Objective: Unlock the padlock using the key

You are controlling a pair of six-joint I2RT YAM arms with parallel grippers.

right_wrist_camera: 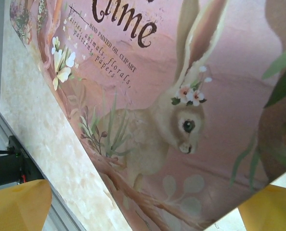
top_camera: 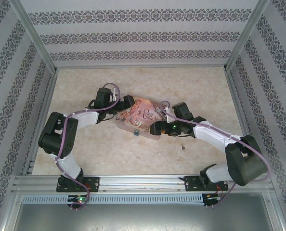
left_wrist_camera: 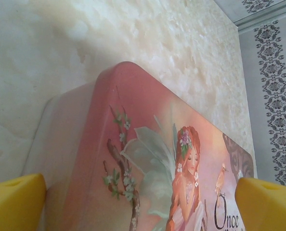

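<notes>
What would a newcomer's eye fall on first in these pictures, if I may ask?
The pink illustrated tin, with its fairy and rabbit, lies mid-table and draws the eye first. The left gripper hangs open over its left end, and the right gripper hangs open over its right. A tiny blue padlock sits at its near edge.

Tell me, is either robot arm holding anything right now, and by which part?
Nothing looks held. The left end effector and the right end effector both stand open over the pink tin, neither pinching it.
</notes>
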